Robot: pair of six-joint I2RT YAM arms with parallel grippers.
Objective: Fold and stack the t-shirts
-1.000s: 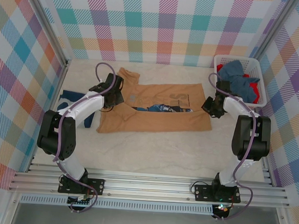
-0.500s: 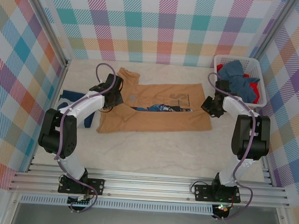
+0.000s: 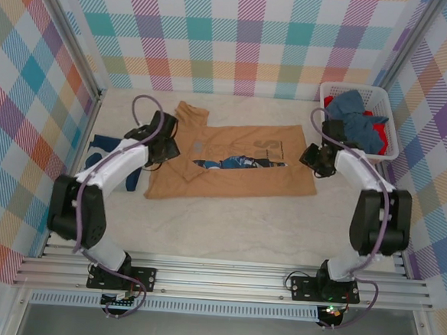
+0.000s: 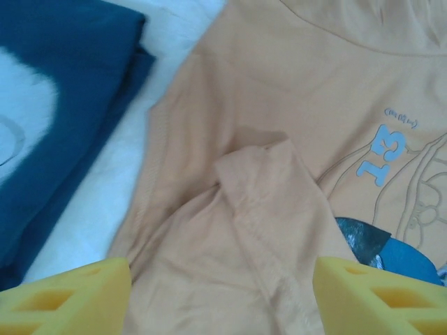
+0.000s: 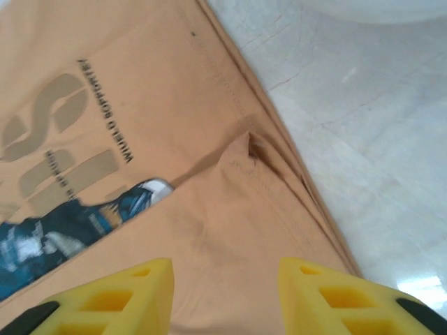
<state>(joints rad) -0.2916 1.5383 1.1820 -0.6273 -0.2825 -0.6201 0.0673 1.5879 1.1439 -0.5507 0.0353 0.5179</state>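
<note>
A tan t-shirt lies half folded on the table, its blue-and-white print showing in a slit between the folded edges. My left gripper hovers open over the shirt's left end, its yellow fingertips spread wide above a raised tan fold. Over the shirt's right edge my right gripper is also open, nothing between its fingertips, the tan t-shirt below. A navy t-shirt lies beside the left arm and shows as navy cloth.
A white lattice basket at the back right holds a blue shirt and a red one. Checked walls enclose the table. Bare pale tabletop lies in front of the tan shirt and right of its edge.
Both grippers have gone from shut to open, letting go of the tan shirt's folded edge. The left arm shifted slightly left; the shirt settled flat.
</note>
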